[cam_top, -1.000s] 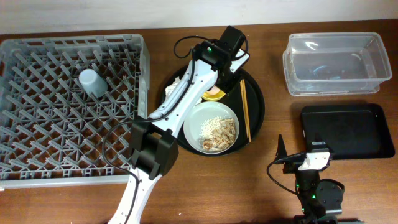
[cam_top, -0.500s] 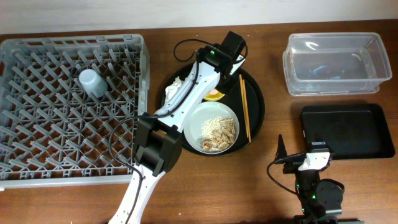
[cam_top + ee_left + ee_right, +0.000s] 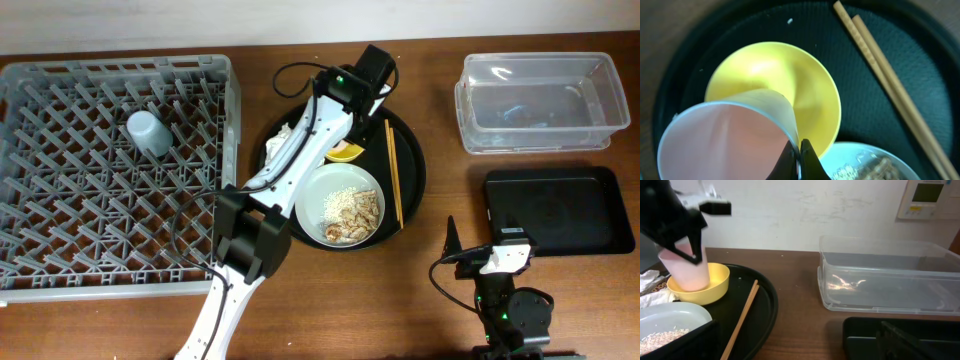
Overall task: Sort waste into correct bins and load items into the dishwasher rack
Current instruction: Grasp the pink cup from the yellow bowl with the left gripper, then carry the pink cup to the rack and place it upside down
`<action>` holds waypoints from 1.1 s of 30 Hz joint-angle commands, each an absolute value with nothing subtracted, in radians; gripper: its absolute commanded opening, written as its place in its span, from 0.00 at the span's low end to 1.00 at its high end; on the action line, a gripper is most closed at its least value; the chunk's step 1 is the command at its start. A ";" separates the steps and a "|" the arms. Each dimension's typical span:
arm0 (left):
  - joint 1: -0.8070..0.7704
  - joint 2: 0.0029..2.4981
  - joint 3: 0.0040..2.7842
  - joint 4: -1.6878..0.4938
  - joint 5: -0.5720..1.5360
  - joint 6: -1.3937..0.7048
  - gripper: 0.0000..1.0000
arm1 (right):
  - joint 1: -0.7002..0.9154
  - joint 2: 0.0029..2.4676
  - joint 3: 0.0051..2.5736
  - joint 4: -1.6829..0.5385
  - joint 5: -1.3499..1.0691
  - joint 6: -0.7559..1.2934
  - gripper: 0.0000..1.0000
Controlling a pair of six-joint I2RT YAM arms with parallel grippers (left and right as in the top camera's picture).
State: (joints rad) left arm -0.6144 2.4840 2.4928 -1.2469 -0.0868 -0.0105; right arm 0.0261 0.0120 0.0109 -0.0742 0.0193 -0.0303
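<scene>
I am counting one pink cup (image 3: 725, 142), one light-blue cup (image 3: 147, 131), one yellow bowl (image 3: 807, 92), one plate (image 3: 309, 192), two chopsticks (image 3: 394, 178), one rack (image 3: 70, 210), one tub (image 3: 466, 105), one flat tray (image 3: 560, 210), one round tray (image 3: 413, 160).

The left wrist view cropped the cup (image 3: 725, 140) and plate (image 3: 865, 159) at its lower edge; overhead, the left arm (image 3: 310, 137) hid that cup and most of the bowl (image 3: 349, 153).

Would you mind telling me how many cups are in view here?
2. A light-blue cup is in the grey rack; a pink cup, gripped by the left gripper, sits in the yellow bowl. The arm may hide others.
</scene>
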 commanded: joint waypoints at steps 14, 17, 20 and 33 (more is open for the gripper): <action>0.098 2.193 2.563 -1.610 0.856 -0.109 0.01 | 0.033 0.006 0.006 -0.080 0.032 -0.034 0.98; 0.223 2.193 2.493 -1.688 1.083 0.070 0.01 | 0.033 0.006 0.006 -0.080 0.032 -0.034 0.98; 0.301 2.193 2.381 -1.676 1.194 0.088 0.01 | 0.033 0.006 0.006 -0.080 0.032 -0.034 0.98; 0.587 2.193 2.002 -1.688 1.298 0.265 0.01 | 0.033 0.006 0.006 -0.080 0.032 -0.034 0.98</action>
